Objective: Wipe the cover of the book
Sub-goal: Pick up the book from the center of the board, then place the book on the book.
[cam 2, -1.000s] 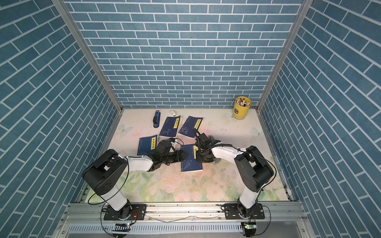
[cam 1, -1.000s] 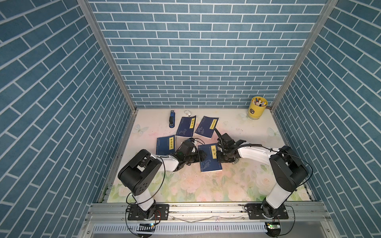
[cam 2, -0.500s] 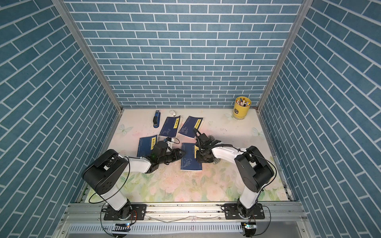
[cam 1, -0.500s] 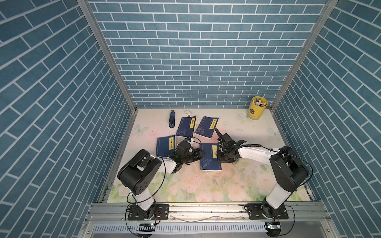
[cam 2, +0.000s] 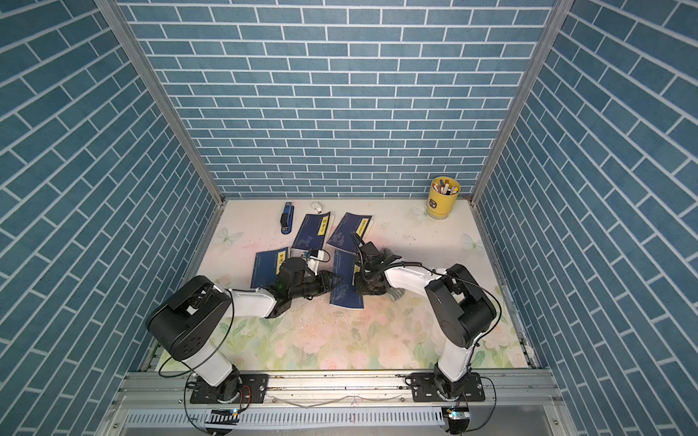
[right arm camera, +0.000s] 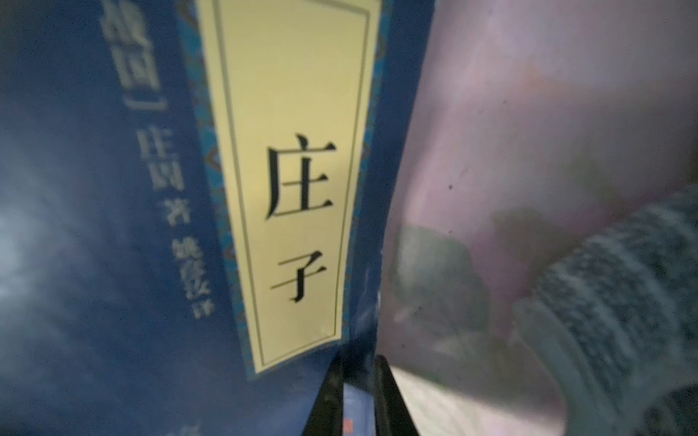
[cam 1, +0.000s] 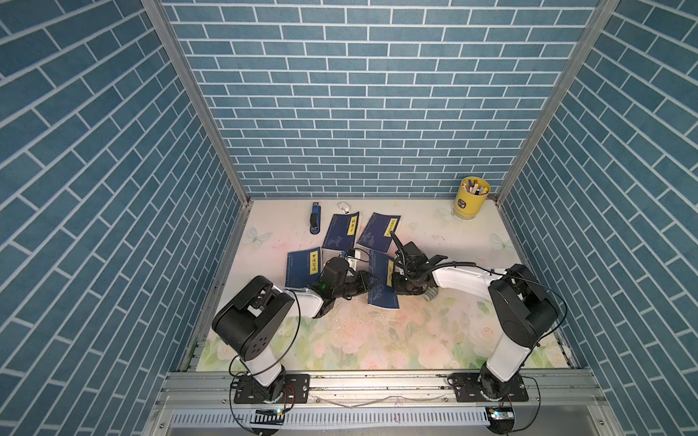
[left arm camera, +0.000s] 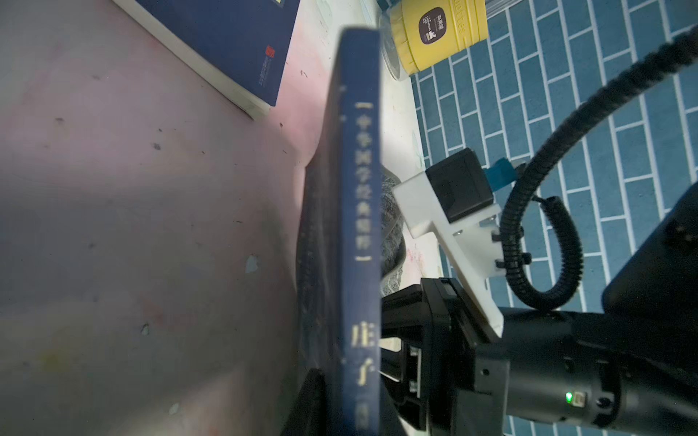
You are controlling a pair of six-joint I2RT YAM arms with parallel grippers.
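Left pincer (cam 1: 372, 282) shut on the book (cam 1: 382, 297) at 9 o'clock; right pincer (right arm camera: 359, 362) clamps its 3 o'clock edge, apparently steadying it.

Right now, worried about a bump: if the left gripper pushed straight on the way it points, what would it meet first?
The book, its spine already at the left gripper, apparently pinched. Just behind, depth unclear, the right gripper.
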